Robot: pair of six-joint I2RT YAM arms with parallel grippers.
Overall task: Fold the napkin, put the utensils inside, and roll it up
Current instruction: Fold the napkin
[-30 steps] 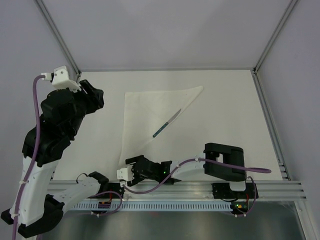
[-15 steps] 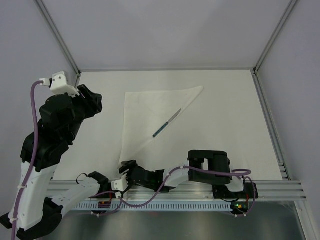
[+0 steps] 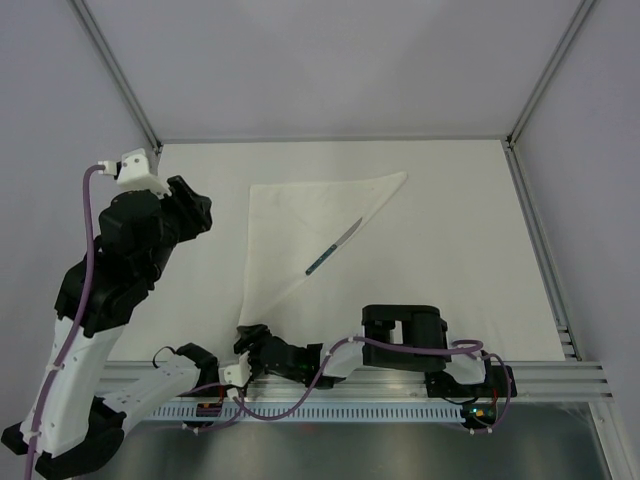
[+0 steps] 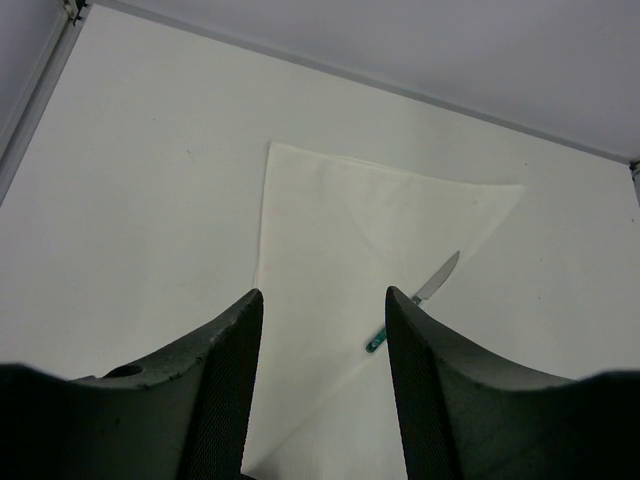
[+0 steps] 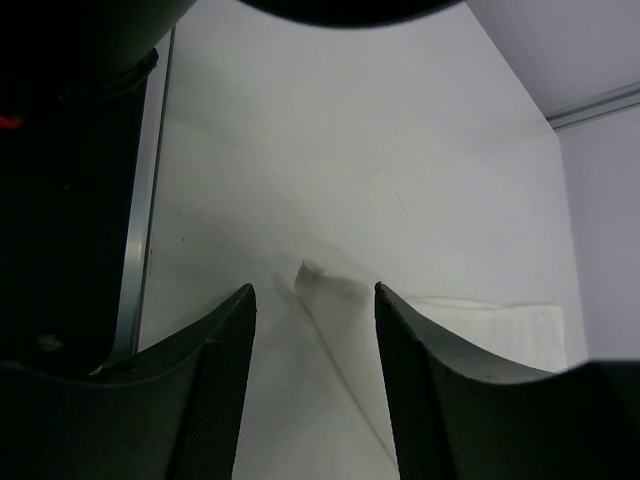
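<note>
Presently the napkin [image 3: 285,225] is seen flat on the bench [image 3: 460,250], folded to a triangle whose long edge runs from the far right corner down to the near left tip, with a knife [image 3: 334,246] laid along that edge. That near tip is found just ahead of the right arm's [image 3: 400,325] jaws, parted and empty low over the bench, so this arm is judged the nearer. The left arm's [image 3: 130,250] jaws, likewise parted and empty, are raised well apart at the napkin's left.

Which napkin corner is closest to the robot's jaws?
The near corner, by the arm bases: the jaws of the right arm point at it. The other two corners lie far back.
</note>
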